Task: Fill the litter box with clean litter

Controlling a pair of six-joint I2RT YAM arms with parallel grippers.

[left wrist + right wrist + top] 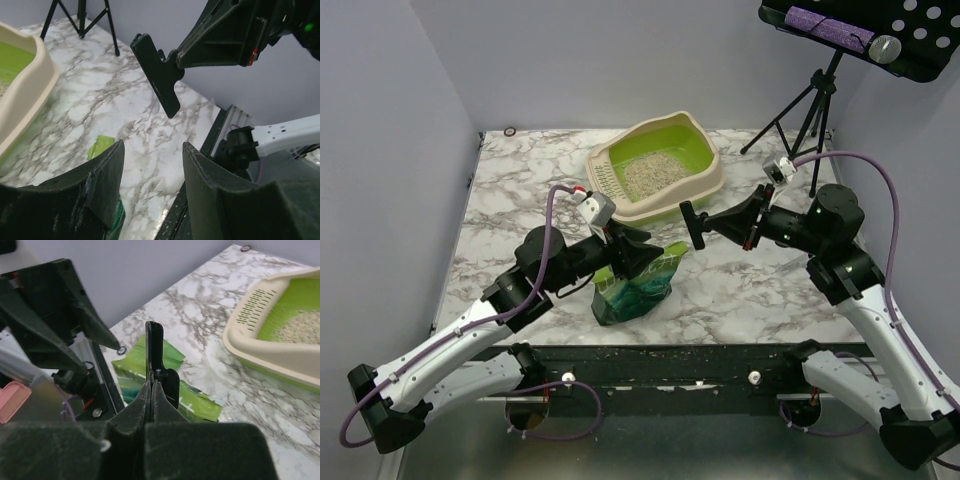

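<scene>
The litter box [710,165], beige rim and lime-green inside, stands at the back centre with pale litter [653,175] in it. It also shows in the right wrist view [270,357] with the litter [302,327], and its rim shows in the left wrist view [27,95]. A green printed bag [635,290] stands near the front centre. My left gripper [638,250] is open and empty just above the bag [100,146]. My right gripper [715,222] is shut on a black clip [693,225], held in the air to the right of the bag, facing the left gripper [152,155].
A black tripod [810,110] stands at the back right under a perforated black tray [880,35]. A small ring [510,131] lies at the back left corner. Spilled granules dot the black front rail [670,360]. Grey walls close in the table.
</scene>
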